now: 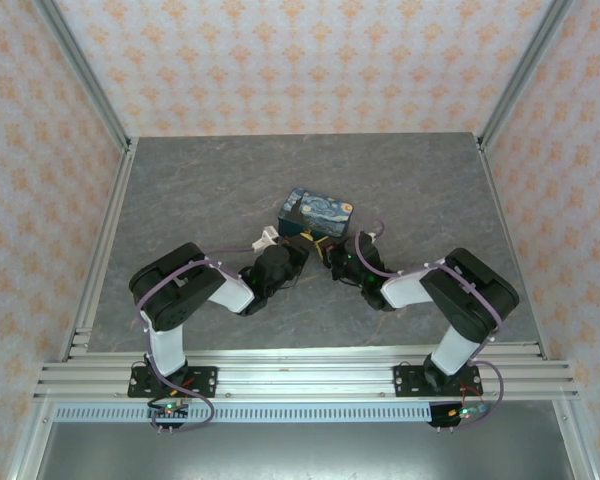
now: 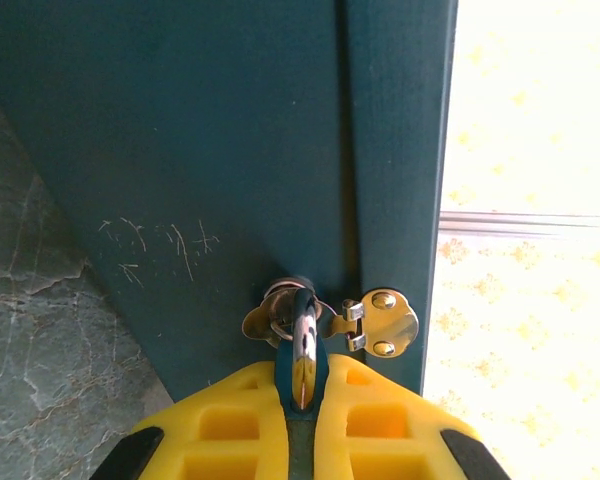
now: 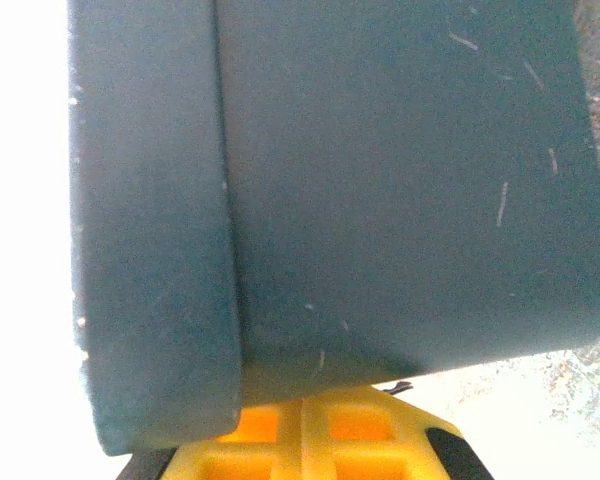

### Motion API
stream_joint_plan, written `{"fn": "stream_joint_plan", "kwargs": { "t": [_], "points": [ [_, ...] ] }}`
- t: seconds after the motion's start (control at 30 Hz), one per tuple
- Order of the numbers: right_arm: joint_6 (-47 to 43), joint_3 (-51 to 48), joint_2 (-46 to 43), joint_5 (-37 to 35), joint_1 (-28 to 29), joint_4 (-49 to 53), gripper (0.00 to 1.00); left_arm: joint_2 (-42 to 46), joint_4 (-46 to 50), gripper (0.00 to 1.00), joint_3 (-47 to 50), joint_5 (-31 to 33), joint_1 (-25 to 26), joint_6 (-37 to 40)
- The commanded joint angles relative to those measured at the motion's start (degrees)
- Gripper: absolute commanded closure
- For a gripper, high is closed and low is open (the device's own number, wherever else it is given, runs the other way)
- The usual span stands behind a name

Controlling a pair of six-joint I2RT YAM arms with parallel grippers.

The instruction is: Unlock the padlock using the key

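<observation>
Teal padlock point(image 2: 302, 352), 1 only, hangs by its metal shackle from the hasp point(image 2: 380, 322) on the dark teal wall of the box point(image 2: 200, 150), where a seam runs down that wall. Left jaws are closed on it: 2 yellow fingers point(image 2: 230, 425) pinch the lock body from both sides, w/ the shackle sticking up btwn them. Hasp plate shows 2 rivets. 1 box; in the top view its lid point(image 1: 320, 208) carries a swirling blue-and-yellow night-sky print, any lettering too small to read.

2 arms. Left arm point(image 1: 195, 290) has its elbow folded out to the left, forearm reaching fwd and right to the box's near face. Right arm point(image 1: 460, 290) mirrors it, elbow out right, forearm reaching fwd and left. The wrists nearly meet just in front of the box, low over the grey table point(image 1: 180, 200).

Right jaws are fully closed, yellow fingers pressed together right beside the box wall. A thin dark sliver point(image 3: 401, 387) pokes out at their tip; can't tell if that's the key, or whether anything is held.
</observation>
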State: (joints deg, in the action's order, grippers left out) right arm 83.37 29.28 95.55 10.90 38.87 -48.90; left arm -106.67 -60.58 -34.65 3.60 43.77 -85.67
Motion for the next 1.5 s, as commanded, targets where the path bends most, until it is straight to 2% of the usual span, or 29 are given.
{"fn": "stream_joint_plan", "kwargs": {
  "t": [0.0, 0.17, 0.2, 0.27, 0.37, 0.57, 0.7, 0.83, 0.97, 1.1, 1.3, 1.47],
  "points": [
    [-0.5, 3.9, 1.2, -1.4, 0.0, -6.0, 1.0, -0.6, -2.8, 1.0, 0.5, -7.4, 3.8, -0.2],
    [-0.9, 3.2, 1.5, -0.5, -1.0, -7.0, 1.0, 0.1, -0.4, 1.0, 0.7, -5.4, 3.7, -0.9],
    [-1.2, 3.0, 0.9, 0.0, -1.3, -6.5, 0.97, 0.1, -0.3, 1.0, 0.8, -4.6, 3.6, -1.1],
    [-2.6, 2.4, -0.8, 1.3, -2.1, -4.8, 0.78, 0.1, 0.8, 1.0, 0.9, -3.2, 3.3, -1.2],
    [-5.4, 1.4, -4.5, 3.4, -3.1, -0.4, 0.56, -0.3, 1.7, 1.0, 0.8, -1.8, 2.9, -1.5],
    [-11.7, -2.7, -14.1, 8.3, -5.0, 12.0, 0.37, -0.5, 3.0, 1.0, 0.5, -0.8, 2.1, -1.6],
    [-17.9, -5.4, -21.7, 10.1, -5.8, 22.6, 0.35, -0.4, 3.6, 1.0, 0.4, -1.0, 1.8, -1.5],
    [-30.4, -3.3, -27.4, 9.5, -6.6, 36.3, 0.37, 0.0, 4.7, 1.0, 0.2, -1.5, 1.7, -0.9],
    [-47.1, 3.4, -26.5, 10.2, -6.0, 47.2, 0.46, 0.3, 7.5, 1.0, -0.5, -3.3, 1.6, -0.3],
    [-59.7, 8.9, -24.1, 6.6, -3.5, 55.2, 0.53, 1.3, 9.8, 1.0, -0.8, -4.7, 1.2, 0.6],
    [-70.4, 9.7, -21.4, -0.5, 0.3, 55.6, 0.54, 3.5, 13.9, 1.0, -1.5, -7.4, 0.6, 1.5],
    [-75.9, 7.6, -19.1, -6.2, 3.5, 50.6, 0.52, 4.5, 16.6, 1.0, -2.6, -9.7, 0.2, 2.0]
  ]
}}
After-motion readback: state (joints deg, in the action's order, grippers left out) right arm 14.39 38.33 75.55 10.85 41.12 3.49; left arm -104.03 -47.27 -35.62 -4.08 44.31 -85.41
